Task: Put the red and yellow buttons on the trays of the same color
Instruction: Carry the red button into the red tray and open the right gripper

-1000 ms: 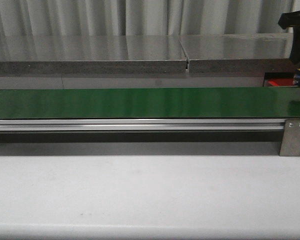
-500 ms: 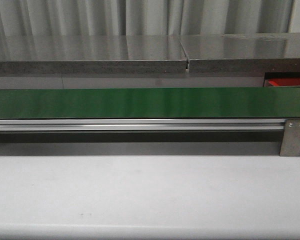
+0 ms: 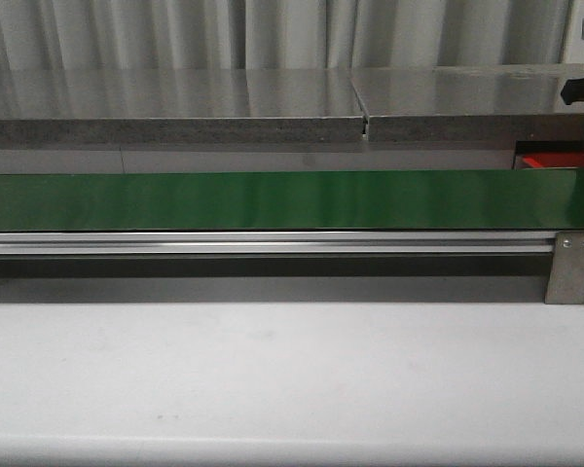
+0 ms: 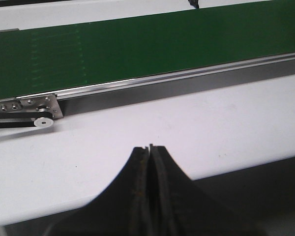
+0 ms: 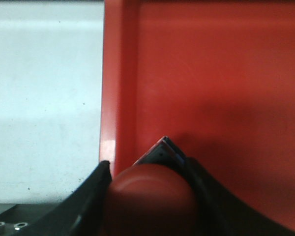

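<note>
Re-entered at 3 o'clock: right gripper (image 5: 150, 196), clamped on red button (image 5: 152, 196), above red tray (image 5: 221, 83). Left gripper (image 4: 150, 152) closed, empty, above white table (image 4: 137, 132).

Surface: we log a white table (image 3: 273, 379) | on it: green conveyor belt (image 3: 273, 199), across beyond the left fingers (image 4: 140, 196) | red tray (image 5: 211, 73), under the right fingers (image 5: 88, 201)

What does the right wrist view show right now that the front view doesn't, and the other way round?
Only the right wrist view shows the red button held in the right end effector, above the red tray. Only the front view shows the full green conveyor belt, its metal rail and the grey shelf behind. Both share the red tray, just a sliver at the front view's right edge, and the white table.
</note>
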Robot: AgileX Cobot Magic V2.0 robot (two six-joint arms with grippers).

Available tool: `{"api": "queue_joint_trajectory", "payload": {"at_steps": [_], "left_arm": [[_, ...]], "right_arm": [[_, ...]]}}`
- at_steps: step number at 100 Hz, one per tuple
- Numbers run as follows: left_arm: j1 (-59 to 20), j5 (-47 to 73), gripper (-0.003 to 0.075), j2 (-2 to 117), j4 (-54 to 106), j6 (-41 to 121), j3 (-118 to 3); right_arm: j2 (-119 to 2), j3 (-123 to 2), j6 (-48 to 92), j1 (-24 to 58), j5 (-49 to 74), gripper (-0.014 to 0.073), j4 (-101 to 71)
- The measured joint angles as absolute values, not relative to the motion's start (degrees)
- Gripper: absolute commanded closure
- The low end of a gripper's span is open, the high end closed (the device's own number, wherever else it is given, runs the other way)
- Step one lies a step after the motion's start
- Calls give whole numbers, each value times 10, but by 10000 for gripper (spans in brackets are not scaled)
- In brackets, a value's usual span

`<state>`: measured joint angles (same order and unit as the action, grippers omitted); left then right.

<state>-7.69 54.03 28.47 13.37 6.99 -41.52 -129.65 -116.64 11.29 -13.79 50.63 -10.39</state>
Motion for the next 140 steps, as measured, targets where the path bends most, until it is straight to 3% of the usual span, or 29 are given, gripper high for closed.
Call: {"api": "queue_joint_trajectory", "payload": {"at_steps": [31,36,48,57,117,129,140], "left_arm": [[-77,540,741,285,134,70,-415],[-77,540,741,285,134,70,-415],[-77,540,741,285,134,70,-415],[-77,540,741,285,134,70,-415],[-77,540,741,285,134,70,-415],[-77,540,741,285,134,70,-415],[-77,540,741,285,134,70,-415]], "right_arm": [[-1319,-1169,113,-138,492,435,-112],[-1321,-1169,112,-138,492,370,-113],[-1323,-1169,112,-138,490,113,-120],[-1323,-1169,112,-138,484,34,-125],[-1247,-1142,112,-138,487,97,-107],[-1202,-1105,112,-132,484,167,-88],[-1156,-1067,112,-117,475,322,-74]]}}
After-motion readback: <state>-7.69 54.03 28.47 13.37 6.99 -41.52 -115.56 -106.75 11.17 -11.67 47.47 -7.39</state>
